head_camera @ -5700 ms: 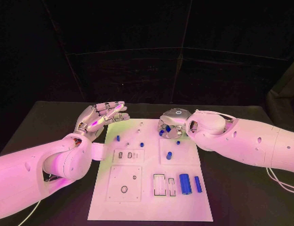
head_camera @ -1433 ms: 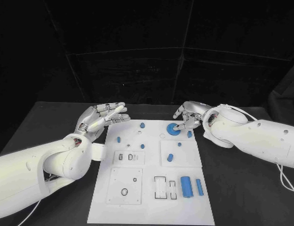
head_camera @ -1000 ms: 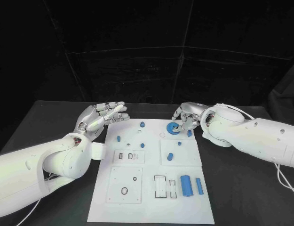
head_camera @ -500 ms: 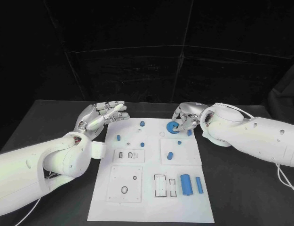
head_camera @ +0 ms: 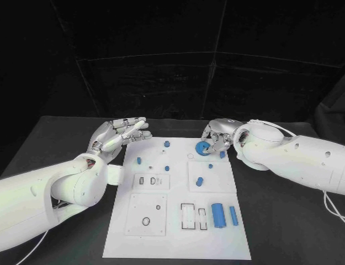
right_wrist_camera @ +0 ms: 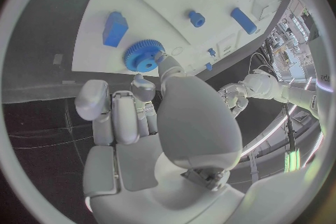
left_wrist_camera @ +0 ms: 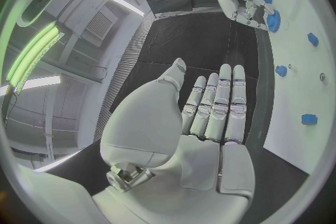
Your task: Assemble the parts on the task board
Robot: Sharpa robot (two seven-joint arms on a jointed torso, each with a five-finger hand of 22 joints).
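right hand (head_camera: pixel 217 140): fingertips touch blue gear (head_camera: pixel 202 148) on task board (head_camera: pixel 180 232), grasp unclear | left hand (head_camera: pixel 118 134): released, fingers straight

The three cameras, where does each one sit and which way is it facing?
Head view: on the robot's head, looking down at the task board, both arms entering.
Left wrist view: behind the open left hand, facing the board's edge.
Right wrist view: behind the right hand, fingers at the blue gear.
All three share the gear.

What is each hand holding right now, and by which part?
The right hand touches the blue gear at its rim on the task board; a real hold cannot be told. The left hand holds nothing.
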